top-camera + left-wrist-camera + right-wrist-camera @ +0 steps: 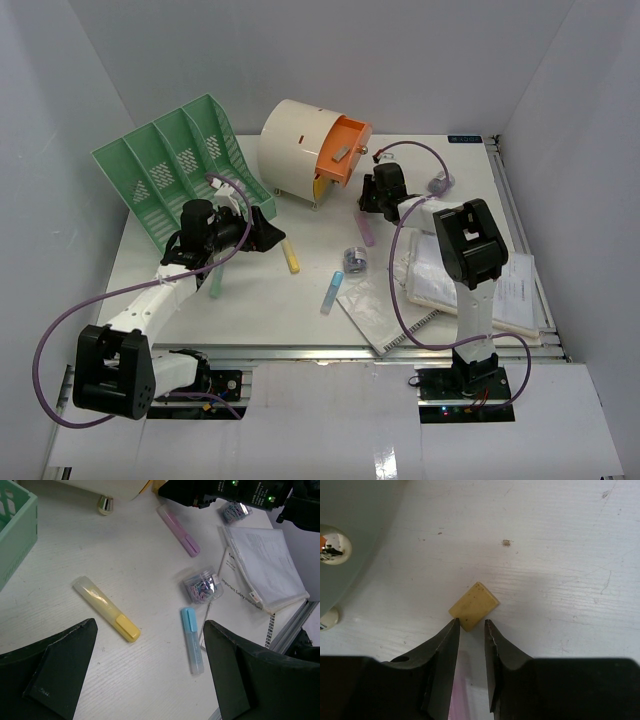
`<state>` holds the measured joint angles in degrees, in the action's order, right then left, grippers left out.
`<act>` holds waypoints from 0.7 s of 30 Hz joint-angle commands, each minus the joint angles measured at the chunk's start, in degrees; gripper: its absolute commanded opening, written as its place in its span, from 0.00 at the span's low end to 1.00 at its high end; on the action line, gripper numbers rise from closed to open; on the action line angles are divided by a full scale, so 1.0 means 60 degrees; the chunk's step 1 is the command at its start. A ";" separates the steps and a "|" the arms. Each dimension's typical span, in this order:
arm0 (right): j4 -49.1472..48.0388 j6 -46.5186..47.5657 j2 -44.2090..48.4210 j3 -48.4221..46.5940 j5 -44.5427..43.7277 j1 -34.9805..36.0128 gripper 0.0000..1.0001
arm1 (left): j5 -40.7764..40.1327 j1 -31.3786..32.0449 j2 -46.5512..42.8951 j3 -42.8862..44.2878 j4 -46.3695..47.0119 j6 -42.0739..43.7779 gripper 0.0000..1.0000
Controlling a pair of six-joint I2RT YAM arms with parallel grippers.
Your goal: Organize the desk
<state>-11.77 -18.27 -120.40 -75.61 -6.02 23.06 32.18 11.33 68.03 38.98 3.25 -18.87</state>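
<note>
- The worktop (pixel 300 310) is a broad white slab that lies under both arms and carries everything. We judge it rigid, heavy and fixed: only its contents are to be lifted.
- A green file rack (pixel 175 165) stands at the far left. Beside it is a cream drum drawer unit (pixel 295 140), its orange drawer pulled out. Both are bulky, probably light plastic.
- A spiral notebook (pixel 265 565) and loose papers lie on the right. They look floppy and slick, best taken by an edge.
- The left gripper (pixel 150 625) hovers, spread wide, over a yellow highlighter (pixel 106 608), with a blue highlighter (pixel 191 640) near. Smooth barrels may roll, so we would grasp across the middle.
- A clear jar of paper clips (pixel 203 585) is small, hard and round.
- The right gripper (pixel 471 625) has its jaws nearly together at the corner of a small tan block (pixel 474 606). We cannot tell whether it pinches it.
</note>
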 commanded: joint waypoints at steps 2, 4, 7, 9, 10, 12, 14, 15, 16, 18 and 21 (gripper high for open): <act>0.0262 0.0554 0.0070 -0.0025 -0.0667 -0.0152 0.32 | 0.0071 0.0075 -0.0367 0.0314 0.0015 0.0157 0.98; 0.0227 0.0619 0.0150 0.0011 -0.0674 -0.0238 0.33 | 0.0071 0.0075 -0.0367 0.0323 0.0015 0.0157 0.98; 0.0230 0.0621 0.0207 0.0019 -0.0616 -0.0433 0.33 | 0.0071 0.0089 -0.0384 0.0317 0.0003 0.0157 0.98; 0.0215 0.0582 0.0235 0.0019 -0.0481 -0.0534 0.36 | 0.0071 0.0089 -0.0396 0.0329 0.0014 0.0157 0.98; 0.0191 0.0564 0.0253 0.0019 -0.0389 -0.0547 0.38 | 0.0077 0.0089 -0.0396 0.0329 0.0008 0.0157 0.98; 0.0131 0.0502 0.0305 0.0029 -0.0195 -0.0563 0.42 | 0.0085 0.0089 -0.0386 0.0320 0.0000 0.0167 0.98; 0.0086 0.0380 0.0344 0.0016 -0.0117 -0.0548 0.46 | 0.0076 0.0089 -0.0373 0.0315 0.0000 0.0172 0.98; 0.0092 0.0338 0.0365 -0.0006 -0.0111 -0.0553 0.46 | 0.0065 0.0089 -0.0362 0.0320 0.0000 0.0172 0.98; 0.0100 0.0269 0.0391 -0.0023 -0.0111 -0.0562 0.47 | 0.0057 0.0089 -0.0353 0.0328 0.0000 0.0172 0.98; 0.0089 0.0200 0.0452 -0.0025 -0.0010 -0.0548 0.48 | 0.0056 0.0089 -0.0349 0.0315 0.0000 0.0172 0.98; 0.0101 0.0056 0.0535 -0.0025 0.0276 -0.0548 0.50 | 0.0068 0.0089 -0.0338 0.0315 0.0000 0.0172 0.98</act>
<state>-11.82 -16.54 -120.30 -75.61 -5.44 19.95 32.18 11.53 67.72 39.07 3.25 -18.48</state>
